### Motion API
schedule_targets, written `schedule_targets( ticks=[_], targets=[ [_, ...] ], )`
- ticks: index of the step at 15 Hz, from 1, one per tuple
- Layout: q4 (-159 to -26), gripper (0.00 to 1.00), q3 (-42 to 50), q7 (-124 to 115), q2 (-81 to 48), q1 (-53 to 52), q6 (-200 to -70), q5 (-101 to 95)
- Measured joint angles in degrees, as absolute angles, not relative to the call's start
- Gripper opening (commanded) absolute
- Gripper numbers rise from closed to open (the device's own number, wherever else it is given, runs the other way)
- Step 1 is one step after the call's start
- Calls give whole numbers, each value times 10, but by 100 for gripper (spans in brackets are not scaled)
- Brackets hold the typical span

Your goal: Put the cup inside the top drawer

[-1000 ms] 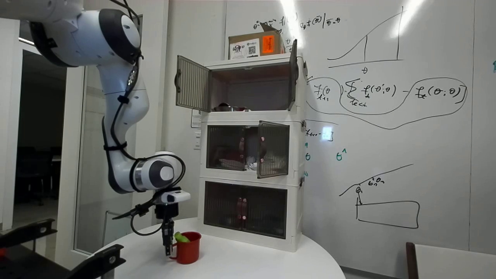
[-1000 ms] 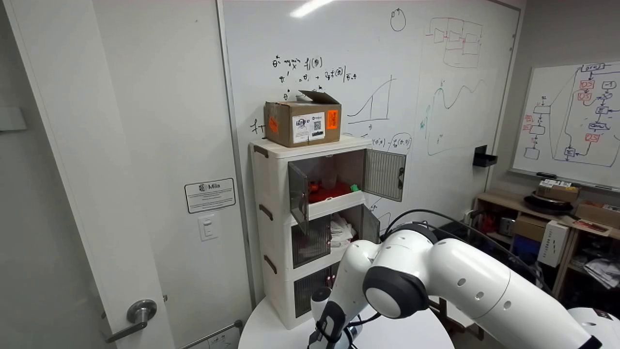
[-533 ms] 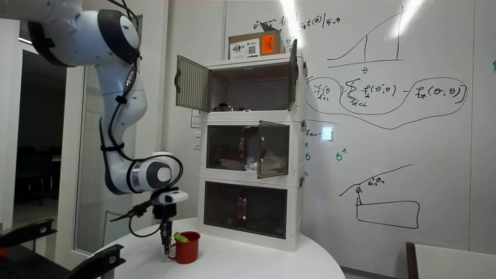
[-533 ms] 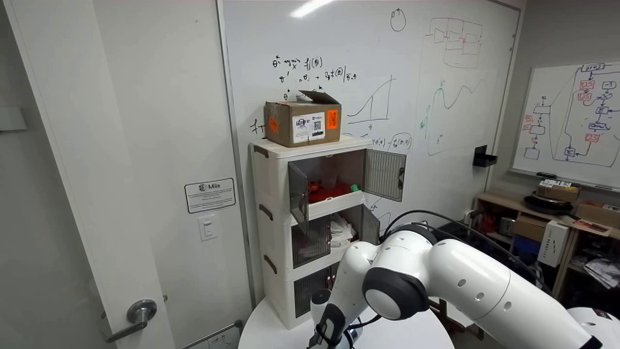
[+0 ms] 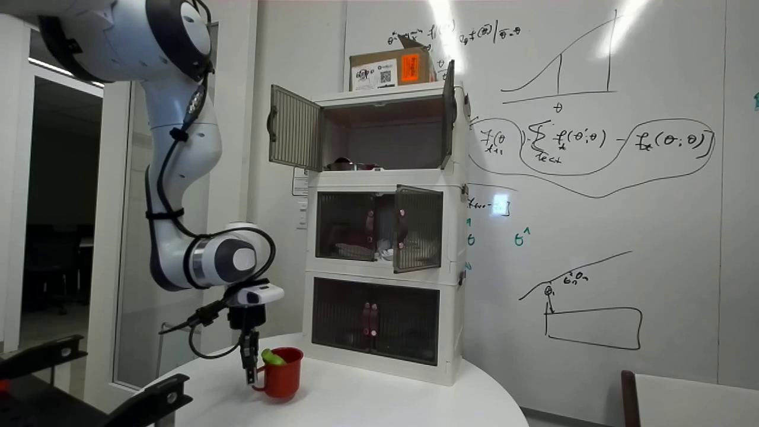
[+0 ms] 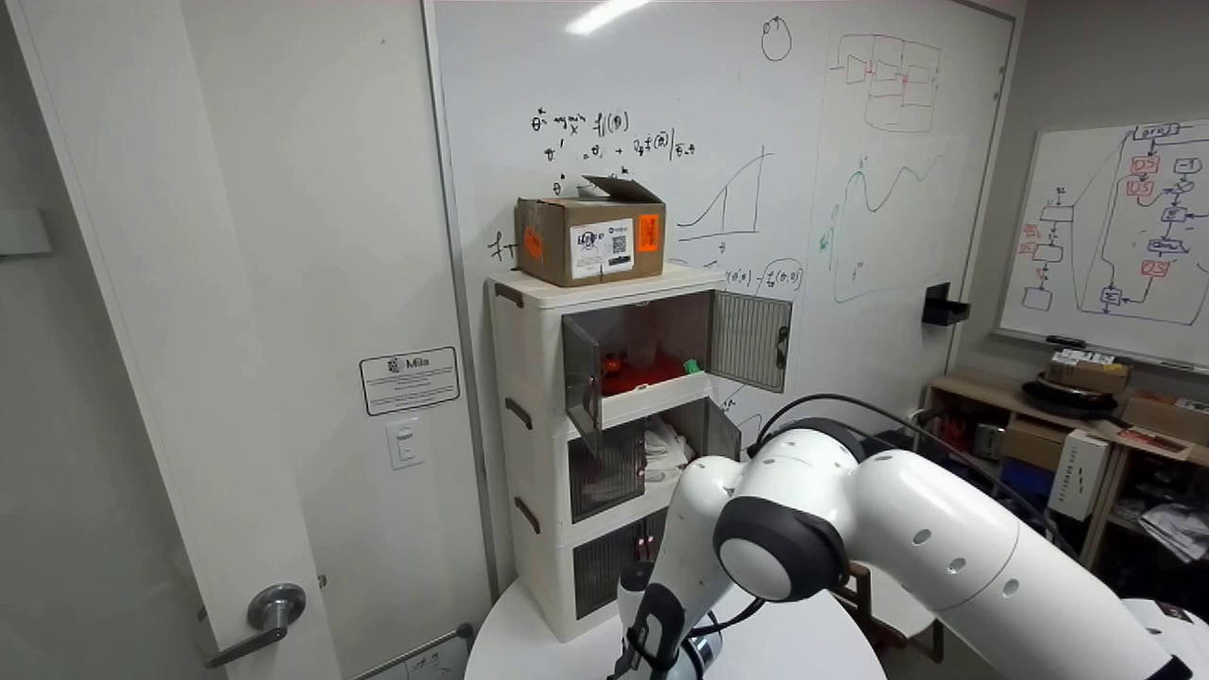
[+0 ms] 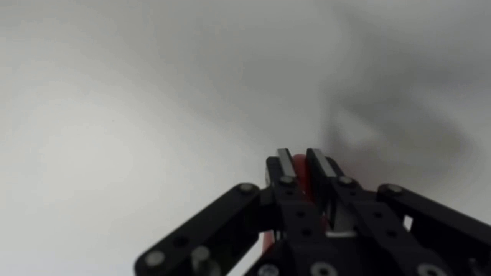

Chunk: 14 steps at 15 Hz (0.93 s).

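The cup, a red mug with a green item in it, is near the white table's edge in an exterior view. My gripper points down and is shut on its side handle. In the wrist view the red handle shows between the gripper's fingertips. The cup is upright and appears just off the table. The top drawer, the cabinet's uppermost compartment, stands open with both ribbed grey doors swung out; it also shows in an exterior view. There, the cup and fingertips are out of view.
The white cabinet stands on the round white table. Its middle right door is ajar. The top left door juts out. Red things lie inside the top compartment. A cardboard box sits on top.
The gripper and the red mug have moved slightly up and to the left in an exterior view, together. The arm's upper links have risen too. The cabinet is unchanged.
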State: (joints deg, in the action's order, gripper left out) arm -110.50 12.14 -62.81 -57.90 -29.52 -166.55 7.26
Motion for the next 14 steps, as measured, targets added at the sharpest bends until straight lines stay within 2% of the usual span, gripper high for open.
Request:
schedule_targets(
  ticks=[9,14],
  targets=[
    [-1261,4,110,-527,-367,-296,-1624,30],
    [-1293,4,115,-527,-233,-291,-1522,-24]
  ],
)
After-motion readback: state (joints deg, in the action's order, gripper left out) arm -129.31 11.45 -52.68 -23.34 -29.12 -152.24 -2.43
